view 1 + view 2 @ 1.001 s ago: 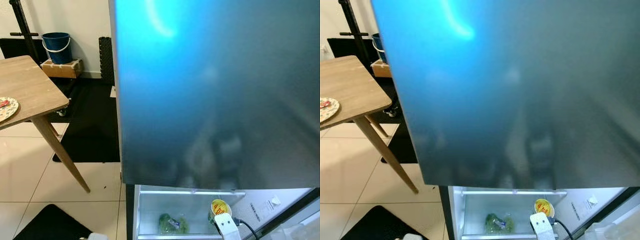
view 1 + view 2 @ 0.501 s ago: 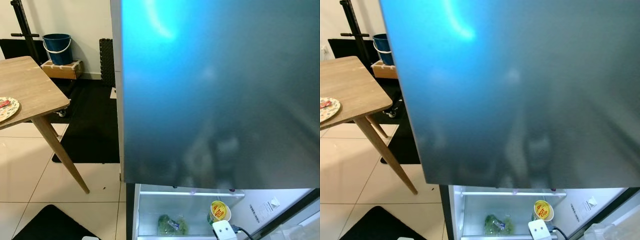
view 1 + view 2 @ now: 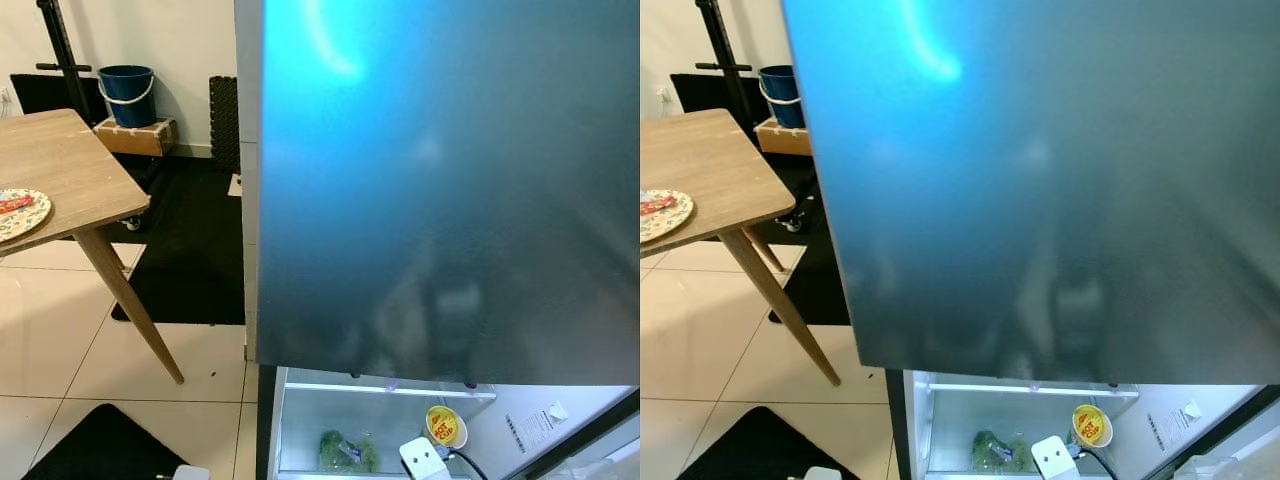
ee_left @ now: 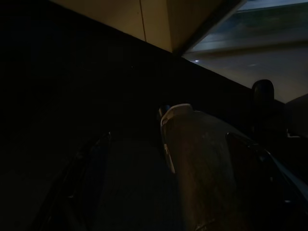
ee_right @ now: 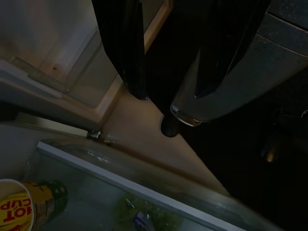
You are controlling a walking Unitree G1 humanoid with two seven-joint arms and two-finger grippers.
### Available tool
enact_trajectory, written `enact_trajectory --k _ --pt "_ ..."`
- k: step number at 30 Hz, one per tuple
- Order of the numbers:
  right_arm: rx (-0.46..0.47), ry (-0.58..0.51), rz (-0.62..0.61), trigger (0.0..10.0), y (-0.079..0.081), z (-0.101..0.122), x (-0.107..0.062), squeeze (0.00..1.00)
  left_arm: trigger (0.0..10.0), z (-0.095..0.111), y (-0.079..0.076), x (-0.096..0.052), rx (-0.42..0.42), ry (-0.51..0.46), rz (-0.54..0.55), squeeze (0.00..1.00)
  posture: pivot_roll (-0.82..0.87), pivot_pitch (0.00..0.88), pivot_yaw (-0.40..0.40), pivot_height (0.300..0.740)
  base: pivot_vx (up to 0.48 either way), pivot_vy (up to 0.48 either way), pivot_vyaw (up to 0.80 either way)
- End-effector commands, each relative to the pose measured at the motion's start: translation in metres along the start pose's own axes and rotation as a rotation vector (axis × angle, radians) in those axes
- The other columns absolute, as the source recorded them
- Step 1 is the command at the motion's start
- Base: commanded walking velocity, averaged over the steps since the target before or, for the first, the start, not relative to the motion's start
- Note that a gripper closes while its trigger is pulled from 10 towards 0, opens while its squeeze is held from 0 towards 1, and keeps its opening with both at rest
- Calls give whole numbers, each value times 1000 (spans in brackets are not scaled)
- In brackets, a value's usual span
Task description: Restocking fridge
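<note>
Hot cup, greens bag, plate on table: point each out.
hot cup (image 3: 442, 425), left eye view, yellow lid
greens bag (image 3: 340, 451), left eye view, middle of the bag
plate (image 3: 22, 213), left eye view, patterned rim

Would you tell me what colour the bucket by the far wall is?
The bucket is blue with a white handle, seen best in the left eye view.

Wooden table (image 3: 60, 170) at left, patterned plate (image 3: 20, 213) on its near edge. Blue bucket (image 3: 128, 82) on cardboard box (image 3: 135, 135) by far wall. Black mat (image 3: 190, 250) on pale tiled floor (image 3: 60, 340). Black stand (image 3: 60, 50) at far left.
</note>
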State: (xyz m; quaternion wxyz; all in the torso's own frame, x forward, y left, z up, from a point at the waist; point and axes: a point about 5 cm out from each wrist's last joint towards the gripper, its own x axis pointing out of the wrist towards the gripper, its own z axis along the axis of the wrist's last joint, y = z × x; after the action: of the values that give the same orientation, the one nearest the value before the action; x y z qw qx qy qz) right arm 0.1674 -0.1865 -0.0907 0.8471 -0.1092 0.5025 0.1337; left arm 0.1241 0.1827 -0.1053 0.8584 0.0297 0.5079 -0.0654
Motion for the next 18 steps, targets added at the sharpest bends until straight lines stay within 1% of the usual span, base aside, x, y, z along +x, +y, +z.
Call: enact_trajectory --k 1,8,12,18 --pt "0 20 -9 10000 -5 -3 -1 0 10000 -16 -23 0 -23 65 -59 0 56 0 -114 740 0 0 0" --pt "6 35 -30 10000 -10 -9 -3 0 10000 -17 -26 0 -37 72 -68 0 26 0 -109 740 0 0 0" --pt "20 44 -43 10000 -13 -14 -5 0 10000 -19 -29 0 -22 80 -83 0 6 0 -100 740 0 0 0" --pt "26 55 -47 10000 -13 -19 -6 0 10000 -16 -27 1 -16 74 -83 0 0 0 -96 740 0 0 0"
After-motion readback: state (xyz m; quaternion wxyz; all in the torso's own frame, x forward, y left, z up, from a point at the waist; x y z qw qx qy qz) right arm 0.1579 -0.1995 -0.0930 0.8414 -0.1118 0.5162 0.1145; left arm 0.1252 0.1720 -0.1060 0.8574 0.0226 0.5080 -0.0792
